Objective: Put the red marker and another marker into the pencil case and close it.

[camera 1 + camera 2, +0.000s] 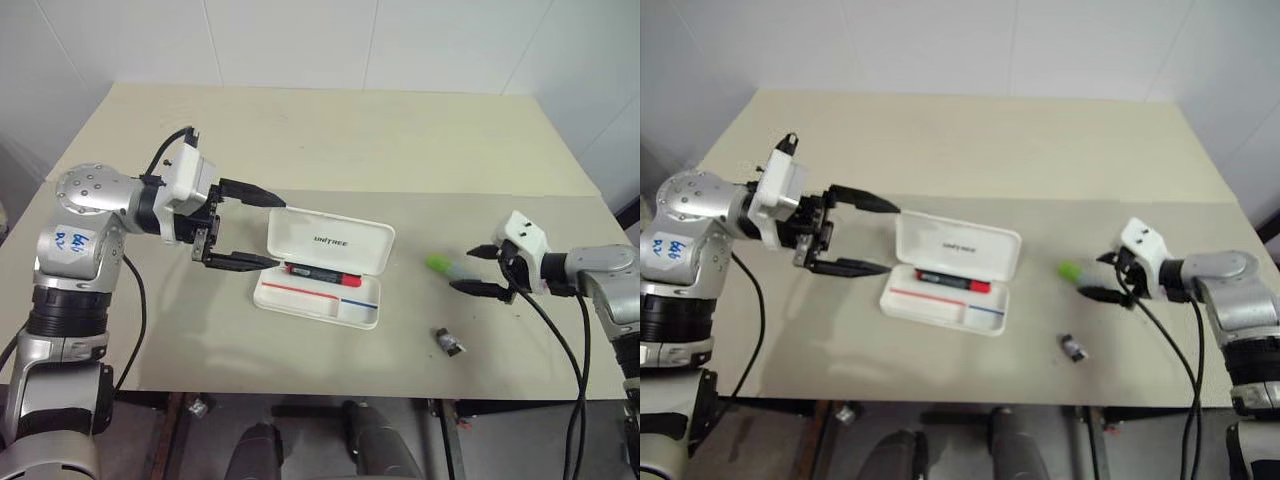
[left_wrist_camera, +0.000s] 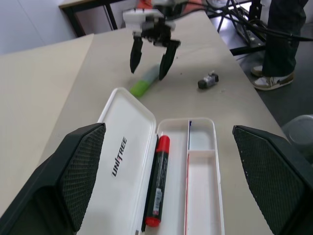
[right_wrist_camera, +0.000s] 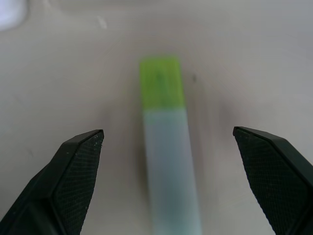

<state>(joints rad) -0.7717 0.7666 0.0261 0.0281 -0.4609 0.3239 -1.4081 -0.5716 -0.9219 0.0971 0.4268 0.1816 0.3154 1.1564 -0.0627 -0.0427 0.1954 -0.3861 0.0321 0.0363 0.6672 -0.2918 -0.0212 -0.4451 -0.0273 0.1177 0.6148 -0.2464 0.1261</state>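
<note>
The white pencil case (image 1: 330, 243) lies open in the middle of the table, its "UNITREE" lid tilted up at the back. The red marker (image 1: 320, 273) lies inside its tray, along the hinge side, and is also seen in the left wrist view (image 2: 156, 181). My left gripper (image 1: 278, 232) hovers open just left of the case, holding nothing. The light green marker (image 1: 440, 265) lies on the table to the right of the case. My right gripper (image 1: 463, 269) is open at that marker's near end, its fingers on either side of the marker (image 3: 164, 122), not closed on it.
A small dark stubby object (image 1: 450, 343) lies near the table's front edge, between the case and my right arm. In the left wrist view a person's legs and shoes (image 2: 281, 44) stand beyond the table's right side, with cables nearby.
</note>
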